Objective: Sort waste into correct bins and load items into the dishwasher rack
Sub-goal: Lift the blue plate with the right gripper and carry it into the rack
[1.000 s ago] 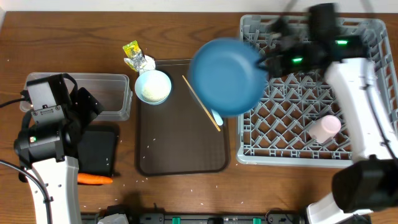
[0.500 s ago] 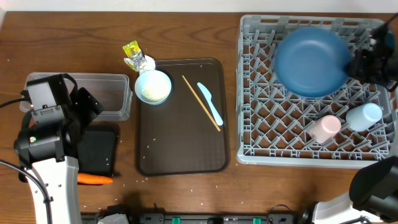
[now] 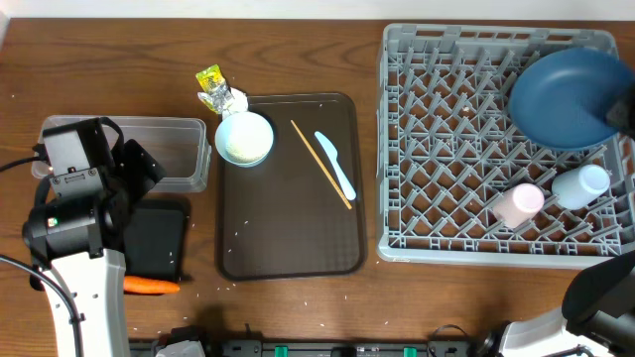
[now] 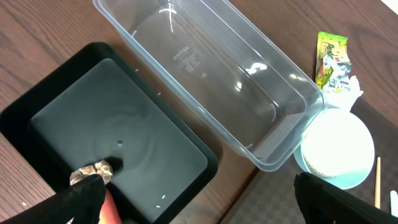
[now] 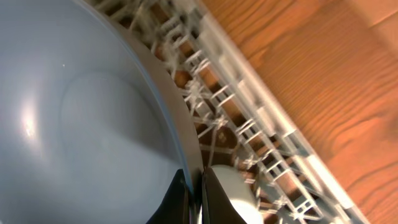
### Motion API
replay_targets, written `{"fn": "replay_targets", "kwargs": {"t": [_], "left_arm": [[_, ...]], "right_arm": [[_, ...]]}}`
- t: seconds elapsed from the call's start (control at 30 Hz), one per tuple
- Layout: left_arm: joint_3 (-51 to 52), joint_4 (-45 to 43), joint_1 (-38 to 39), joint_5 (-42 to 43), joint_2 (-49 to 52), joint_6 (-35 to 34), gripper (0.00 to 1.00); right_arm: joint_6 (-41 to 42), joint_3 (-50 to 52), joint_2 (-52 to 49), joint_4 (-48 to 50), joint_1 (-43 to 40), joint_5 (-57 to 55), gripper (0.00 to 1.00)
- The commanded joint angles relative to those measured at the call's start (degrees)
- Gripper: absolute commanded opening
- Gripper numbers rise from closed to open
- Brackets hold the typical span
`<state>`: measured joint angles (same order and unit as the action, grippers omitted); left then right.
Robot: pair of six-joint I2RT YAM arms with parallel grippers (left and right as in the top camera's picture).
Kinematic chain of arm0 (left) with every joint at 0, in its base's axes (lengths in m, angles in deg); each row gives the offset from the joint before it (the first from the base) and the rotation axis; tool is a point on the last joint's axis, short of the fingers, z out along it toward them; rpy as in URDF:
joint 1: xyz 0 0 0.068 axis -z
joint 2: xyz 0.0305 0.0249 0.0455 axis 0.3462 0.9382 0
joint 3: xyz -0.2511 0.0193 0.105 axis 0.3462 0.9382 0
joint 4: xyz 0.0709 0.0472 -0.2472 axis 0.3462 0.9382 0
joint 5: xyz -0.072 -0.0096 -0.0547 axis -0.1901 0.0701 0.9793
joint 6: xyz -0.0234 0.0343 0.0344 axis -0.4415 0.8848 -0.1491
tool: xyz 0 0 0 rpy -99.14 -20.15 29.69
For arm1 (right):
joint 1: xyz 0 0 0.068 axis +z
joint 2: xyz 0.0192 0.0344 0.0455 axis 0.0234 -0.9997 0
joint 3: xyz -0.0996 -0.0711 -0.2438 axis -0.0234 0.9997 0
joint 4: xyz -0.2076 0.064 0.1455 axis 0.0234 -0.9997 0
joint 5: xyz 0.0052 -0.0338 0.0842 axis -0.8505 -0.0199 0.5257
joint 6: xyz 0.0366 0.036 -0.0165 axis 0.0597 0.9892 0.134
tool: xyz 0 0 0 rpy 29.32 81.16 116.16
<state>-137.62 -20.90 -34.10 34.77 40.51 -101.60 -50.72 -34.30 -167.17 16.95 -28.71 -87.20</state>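
At the near left edge of the table the carrot (image 3: 151, 287) is lying in the black tray (image 3: 159, 238), at its near edge. Over that tray the left claw (image 4: 198, 185) is being held wide, with nothing in it. The tub (image 3: 179, 149) is standing just beyond, and nothing is to be seen in it. At mid-table, the knife (image 3: 335, 165) and a thin stick (image 3: 320, 164) are being carried on the brown tray (image 3: 288, 248). The bowl (image 3: 244, 138), filled with something white, is sitting at its far left corner, and the wrapper (image 3: 213, 87) is lying on the table just past that.

In the rack (image 3: 446, 198) the pink cup (image 3: 519, 203) and blue cup (image 3: 580, 185) are lying toward the near right corner. The plate (image 3: 561, 99) is being held over the far right corner, its rim being pinched by the right claw (image 5: 194, 196), narrowed onto it.

The loading of the plate is judged to be the step in hand. It is best being tipped on edge, lowered between two peg rows clear of the cups, and released only once the rim is being borne by the rack.

The pinch on the rim is being shown only by the right wrist view, since the claw is being cut off at the overhead frame's edge. A brown lump (image 4: 93, 171) in the black tray is being shown only by the left wrist view, being hidden under the arm from overhead. The cups are being shown from overhead, and one also by the right wrist view
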Motion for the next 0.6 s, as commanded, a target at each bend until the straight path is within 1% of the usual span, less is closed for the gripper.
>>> {"fn": "replay_targets", "kwargs": {"t": [0.0, 0.17, 0.33, 0.57], "left_arm": [[-0.68, 0.11, -0.35, -0.09, -0.72, -0.31, 0.98], [-0.68, 0.11, -0.35, -0.09, -0.72, -0.31, 0.98], [-0.68, 0.11, -0.35, -0.09, -0.72, -0.31, 0.98], [-0.68, 0.11, -0.35, -0.09, -0.72, -0.31, 0.98]], "right_arm": [[2.71, -1.03, 1.16, 2.1, 0.59, -8.72, 0.01], [-1.86, -1.03, 1.14, 4.85, 2.56, -13.7, 0.01], [-8.63, -1.03, 1.14, 7.56, 7.19, -17.42, 0.01], [-16.02, -1.03, 0.48, 12.2, 15.52, -31.82, 0.01]]}}
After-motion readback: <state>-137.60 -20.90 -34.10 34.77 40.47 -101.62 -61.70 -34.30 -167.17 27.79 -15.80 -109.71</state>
